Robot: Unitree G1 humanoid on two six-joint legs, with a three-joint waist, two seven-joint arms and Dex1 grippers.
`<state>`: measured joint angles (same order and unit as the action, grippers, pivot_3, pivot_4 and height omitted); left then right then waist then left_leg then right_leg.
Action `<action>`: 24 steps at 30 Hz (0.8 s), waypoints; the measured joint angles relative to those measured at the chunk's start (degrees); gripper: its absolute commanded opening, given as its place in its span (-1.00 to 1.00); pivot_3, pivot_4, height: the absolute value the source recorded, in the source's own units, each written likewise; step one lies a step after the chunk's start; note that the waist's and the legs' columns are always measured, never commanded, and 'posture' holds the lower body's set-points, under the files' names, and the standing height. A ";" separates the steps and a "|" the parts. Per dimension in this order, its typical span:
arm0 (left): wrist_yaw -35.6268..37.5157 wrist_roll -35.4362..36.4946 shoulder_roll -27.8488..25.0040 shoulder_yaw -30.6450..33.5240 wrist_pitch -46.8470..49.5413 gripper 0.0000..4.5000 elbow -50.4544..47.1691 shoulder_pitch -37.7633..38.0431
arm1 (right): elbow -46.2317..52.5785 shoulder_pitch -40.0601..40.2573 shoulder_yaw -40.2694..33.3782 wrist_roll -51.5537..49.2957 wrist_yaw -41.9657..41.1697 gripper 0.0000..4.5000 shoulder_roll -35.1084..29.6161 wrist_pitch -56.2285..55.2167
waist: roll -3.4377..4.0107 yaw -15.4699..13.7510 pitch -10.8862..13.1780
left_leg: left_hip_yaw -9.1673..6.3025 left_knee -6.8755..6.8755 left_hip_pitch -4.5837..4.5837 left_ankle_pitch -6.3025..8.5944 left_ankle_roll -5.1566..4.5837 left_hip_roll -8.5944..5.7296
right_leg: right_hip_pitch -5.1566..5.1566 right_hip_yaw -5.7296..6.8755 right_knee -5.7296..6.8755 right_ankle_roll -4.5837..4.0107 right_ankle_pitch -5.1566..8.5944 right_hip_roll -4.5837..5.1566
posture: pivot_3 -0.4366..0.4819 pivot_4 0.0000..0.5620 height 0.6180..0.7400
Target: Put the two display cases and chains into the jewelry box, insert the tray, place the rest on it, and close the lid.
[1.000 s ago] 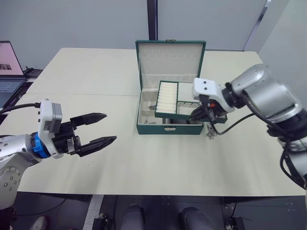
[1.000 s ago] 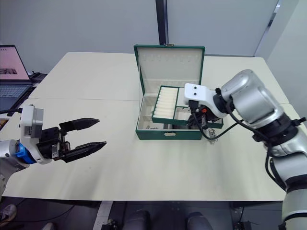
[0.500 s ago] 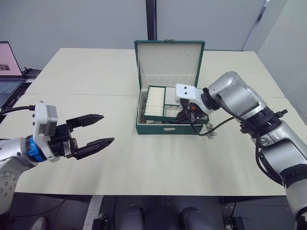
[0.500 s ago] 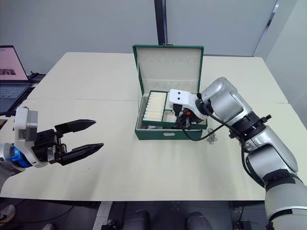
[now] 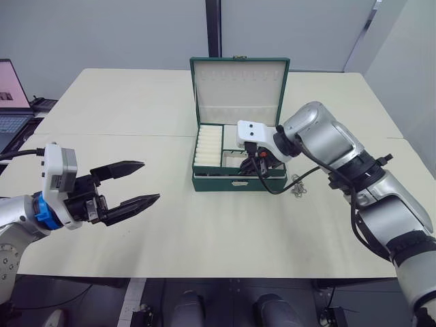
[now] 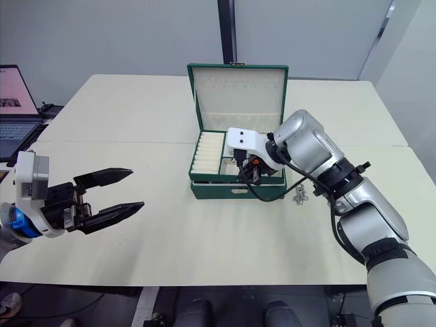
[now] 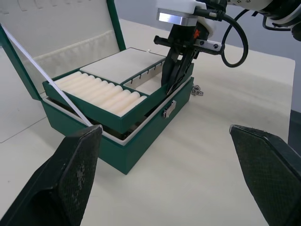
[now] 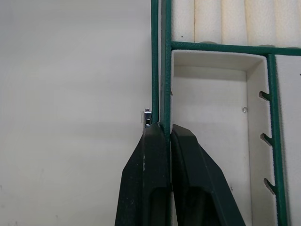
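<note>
The box [image 5: 238, 182] is seen open at table [image 5: 136, 109] centre, lid [image 5: 238, 88] upright at the back. The tray [image 7: 115, 89] is now held just above the box top, approx level, ring rolls toward the robot's left; 1 s ago it was held tilted and offset toward the box's right end, so it has been shifted left and lowered toward its place. The right gripper [image 8: 164, 134] is clamped on the tray's front wall, fingers [image 8: 193, 160] nearly together w/ the thin green edge pinched between them, just by the box's metal clasp [image 7: 169, 109]. The right arm has been swung in toward the middle of the box's front vs. earlier. A chain [image 5: 298, 189] is seen on the table just right of the box front, where it lay before. The left gripper [image 5: 133, 184] is held well left of the box, above the table, fingers spread wide w/ nothing between them; hardly moved since earlier. A laptop [image 5: 13, 95] is at the far left of the table.
</note>
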<state>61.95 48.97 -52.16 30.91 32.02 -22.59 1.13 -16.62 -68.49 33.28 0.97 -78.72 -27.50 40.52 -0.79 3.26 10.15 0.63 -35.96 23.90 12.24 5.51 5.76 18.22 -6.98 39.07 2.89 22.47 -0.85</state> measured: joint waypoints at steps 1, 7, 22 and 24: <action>-0.01 0.01 0.00 0.00 0.02 1.00 -0.01 0.00 | 0.00 0.00 0.00 0.02 0.00 -0.99 0.10 0.00 | 0.00 0.00 0.00 | 0.00 0.00 0.00 0.00 0.00 0.00 | 0.00 0.00 0.00 0.00 0.00 0.00 | -0.05 -0.47 1.00; -0.09 0.14 -0.03 0.00 0.18 1.00 -0.10 -0.27 | -0.97 0.00 0.03 0.61 0.05 -0.99 0.22 -0.27 | 0.00 0.00 0.00 | 0.00 0.00 0.00 0.00 0.00 0.00 | 0.00 0.00 0.00 0.00 0.00 0.00 | -0.05 -0.47 1.00; -0.19 0.20 -0.14 -0.10 0.62 1.00 -0.15 -1.45 | -1.83 0.04 0.10 2.30 0.00 -0.99 0.51 -1.27 | -0.01 -0.01 0.01 | 0.00 0.01 0.00 0.00 0.00 0.00 | 0.00 0.00 0.00 0.00 0.00 0.00 | -0.05 -0.47 1.00; -0.20 0.20 -0.14 -0.11 0.84 1.00 -0.16 -1.46 | -1.83 0.05 0.10 2.30 -0.06 -0.99 0.69 -1.14 | -0.01 0.00 0.01 | 0.00 0.01 0.00 0.00 0.00 0.00 | 0.00 0.00 0.00 0.00 0.00 0.00 | -0.05 -0.47 1.00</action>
<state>61.75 49.17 -52.30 30.80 32.86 -22.75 -0.33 -18.45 -68.44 33.38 3.27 -78.78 -26.82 39.39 -0.80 3.25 10.16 0.63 -35.95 23.90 12.24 5.51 5.76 18.23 -6.98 39.07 2.89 22.47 -0.85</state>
